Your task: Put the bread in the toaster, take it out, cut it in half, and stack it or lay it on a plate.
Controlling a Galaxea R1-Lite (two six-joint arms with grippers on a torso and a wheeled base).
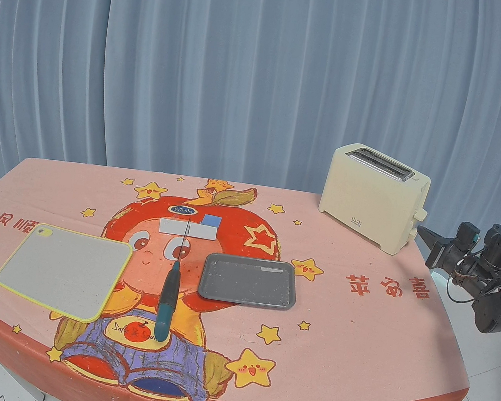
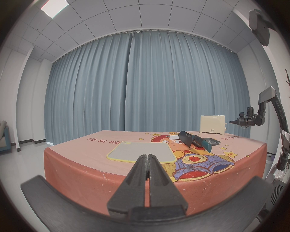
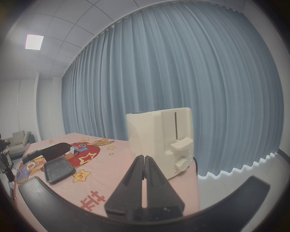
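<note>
Hovering off the right edge of the pink-clothed table (image 1: 367,333), near the cream plastic two-slot toaster (image 1: 375,198), the right gripper (image 3: 144,157) is closed and empty. The left gripper (image 2: 148,156), also closed, hangs below the near-left corner. A grey rectangular tray (image 1: 249,280) lies mid-table beside a teal-handled knife (image 1: 169,297).
</note>
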